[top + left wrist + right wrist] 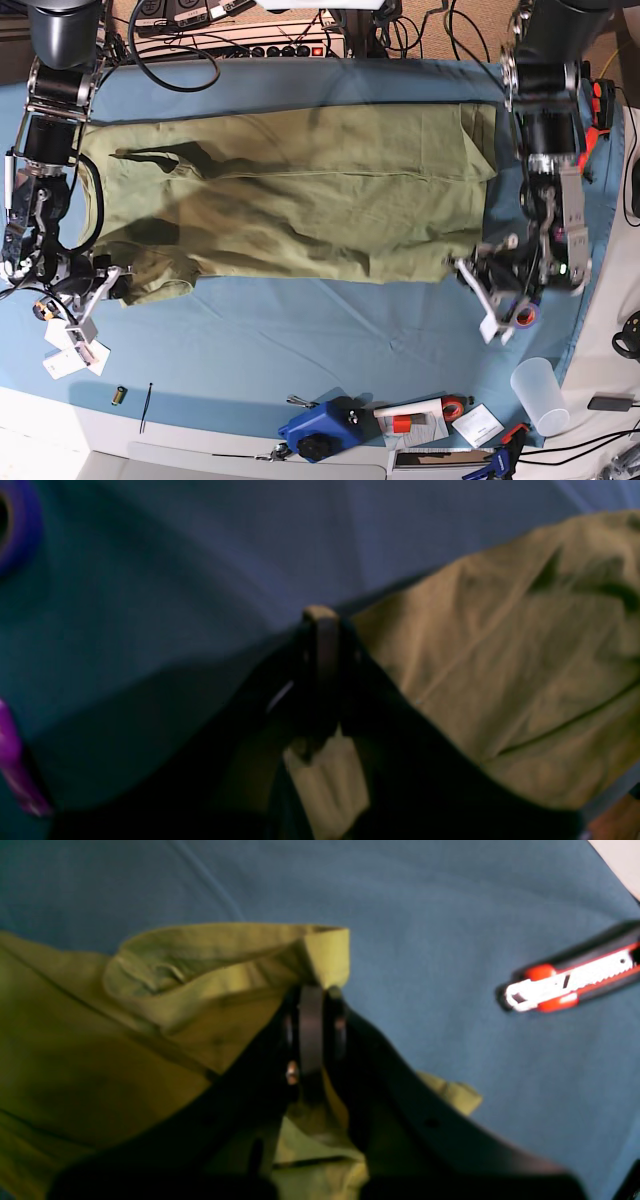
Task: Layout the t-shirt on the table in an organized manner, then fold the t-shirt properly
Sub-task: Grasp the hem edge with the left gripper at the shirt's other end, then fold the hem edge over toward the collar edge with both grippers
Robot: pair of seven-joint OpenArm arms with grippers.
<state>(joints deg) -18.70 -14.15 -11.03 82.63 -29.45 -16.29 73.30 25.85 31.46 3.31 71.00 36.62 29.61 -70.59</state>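
Left wrist view is dim and blurred; right wrist view brighter, soft up close; overhead evenly lit.

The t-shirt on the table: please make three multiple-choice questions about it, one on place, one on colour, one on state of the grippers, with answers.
1. Where does the t-shirt lie on the table?
A. spread across the far half
B. bunched at the near edge
C. hanging off the side

2. What colour is the t-shirt?
A. red
B. olive green
C. white

3. How are the left gripper and the right gripper?
A. both open above the cloth
B. one open, one shut
C. both shut on the t-shirt

Answers: 1 A, the base view shows it stretched wide between both arms. 2 B, all views show green fabric. 3 C, each wrist view shows fabric pinched between closed jaws.
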